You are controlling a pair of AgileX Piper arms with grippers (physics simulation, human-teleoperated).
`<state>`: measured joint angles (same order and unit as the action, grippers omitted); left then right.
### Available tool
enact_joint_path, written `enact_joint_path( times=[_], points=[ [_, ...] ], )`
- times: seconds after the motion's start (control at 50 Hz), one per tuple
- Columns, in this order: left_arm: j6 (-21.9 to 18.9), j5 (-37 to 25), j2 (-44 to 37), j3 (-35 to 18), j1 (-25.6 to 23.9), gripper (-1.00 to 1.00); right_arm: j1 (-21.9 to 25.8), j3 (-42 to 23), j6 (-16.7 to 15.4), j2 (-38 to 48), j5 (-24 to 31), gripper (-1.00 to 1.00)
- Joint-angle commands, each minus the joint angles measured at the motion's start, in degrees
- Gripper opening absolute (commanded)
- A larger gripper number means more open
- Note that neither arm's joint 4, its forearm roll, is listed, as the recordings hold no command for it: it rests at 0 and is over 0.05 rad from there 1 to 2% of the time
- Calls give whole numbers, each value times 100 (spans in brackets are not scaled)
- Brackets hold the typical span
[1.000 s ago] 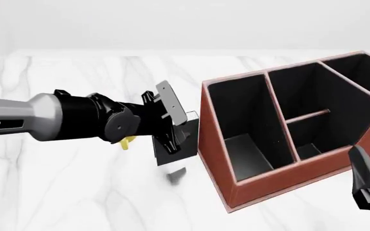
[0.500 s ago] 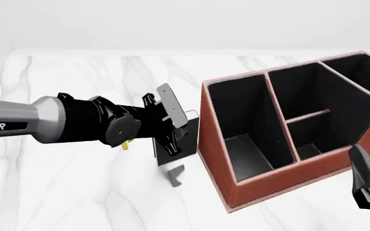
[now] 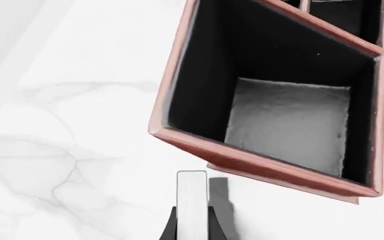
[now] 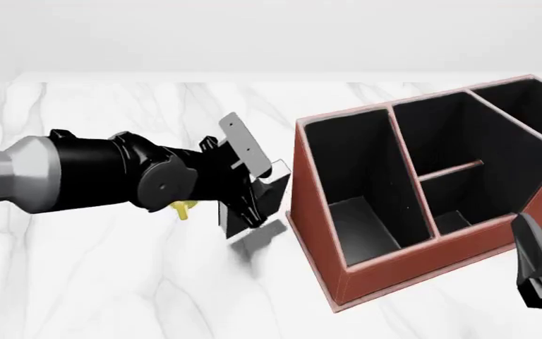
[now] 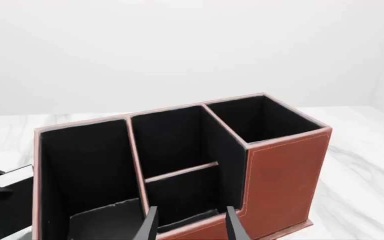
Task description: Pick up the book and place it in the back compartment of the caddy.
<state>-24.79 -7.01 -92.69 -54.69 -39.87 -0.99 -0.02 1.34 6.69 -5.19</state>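
Left wrist: book (image 3: 192,200) pinched edge-on in left gripper (image 3: 192,227), just beside caddy (image 3: 259,160).
Front: I'm mid-carry; book airborne. Next I lift over wall, into back compartment (image 4: 450,145).
Right wrist: right gripper (image 5: 190,225) spread, idle.

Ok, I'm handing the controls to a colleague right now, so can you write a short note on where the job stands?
Left gripper: shut on the book, held off the table beside the caddy, on its left side in the front view.
Right gripper: open, empty, near the caddy's front right corner.
Back compartment: nothing in it.
Done: book picked up.
Left: carry the book over the caddy's rim, lower it into the back compartment of the middle section and release. A yellow mug is mostly hidden behind the left arm.
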Motion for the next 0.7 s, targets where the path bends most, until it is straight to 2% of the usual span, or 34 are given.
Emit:
enact_joint_path(
  times=[0.02,0.04,0.06,0.08,0.36,0.5,0.7],
  points=[
    [255,-660,584,-298,-122,-100,1,-1,-8,-91,78,100],
    [255,-661,585,-298,-122,-100,1,-1,-8,-90,78,100],
    [587,-2227,1348,-1467,-189,-100,1,1,2,-185,171,100],
    [609,-2309,1379,-1563,-188,-100,1,1,1,-215,200,100],
    [285,-2763,1677,-1847,-105,-100,0,1,5,-202,184,100],
    [219,-3128,1788,-2247,-96,-100,0,-4,9,-198,188,100],
    [377,-3376,1945,-2786,-391,-100,-4,1,8,-238,222,100]
  ],
)
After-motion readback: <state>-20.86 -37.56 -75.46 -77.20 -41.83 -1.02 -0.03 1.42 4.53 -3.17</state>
